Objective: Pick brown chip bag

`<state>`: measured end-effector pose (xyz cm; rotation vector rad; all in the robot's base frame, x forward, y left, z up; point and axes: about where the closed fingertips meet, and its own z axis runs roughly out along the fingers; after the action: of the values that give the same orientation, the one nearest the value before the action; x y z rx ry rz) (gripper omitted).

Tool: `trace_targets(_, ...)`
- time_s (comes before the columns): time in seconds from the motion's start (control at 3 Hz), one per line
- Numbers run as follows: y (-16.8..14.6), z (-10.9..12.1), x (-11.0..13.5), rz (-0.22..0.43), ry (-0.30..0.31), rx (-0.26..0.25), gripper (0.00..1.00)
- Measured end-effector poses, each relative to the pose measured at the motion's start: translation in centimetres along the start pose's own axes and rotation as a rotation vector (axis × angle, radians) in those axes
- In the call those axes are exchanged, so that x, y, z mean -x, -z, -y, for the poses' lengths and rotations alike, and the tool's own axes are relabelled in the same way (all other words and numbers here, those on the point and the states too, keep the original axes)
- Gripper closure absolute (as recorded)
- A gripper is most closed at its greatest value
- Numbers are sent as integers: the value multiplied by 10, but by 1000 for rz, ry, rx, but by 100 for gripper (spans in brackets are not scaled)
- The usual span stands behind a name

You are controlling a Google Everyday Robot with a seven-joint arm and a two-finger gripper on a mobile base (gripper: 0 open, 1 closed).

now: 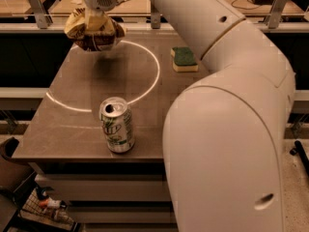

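Observation:
The brown chip bag (94, 33) is a wrinkly dark brown and tan-yellow bag at the upper left. It hangs clear of the table, with its shadow on the tabletop below. My gripper (96, 19) comes down from above and is shut on the bag's top, which is crumpled between the fingers. The white arm sweeps from the gripper across the right side of the view.
A green-and-white soda can (117, 124) stands upright near the table's front edge. A green-topped yellow sponge (184, 59) lies at the back right. The brown table (63, 124) bears a white arc. Railings and another bench stand behind.

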<state>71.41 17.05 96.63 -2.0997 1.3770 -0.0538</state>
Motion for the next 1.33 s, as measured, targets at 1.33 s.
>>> trace_targets(1.33, 104, 31, 21, -28, 34, -192, 100)
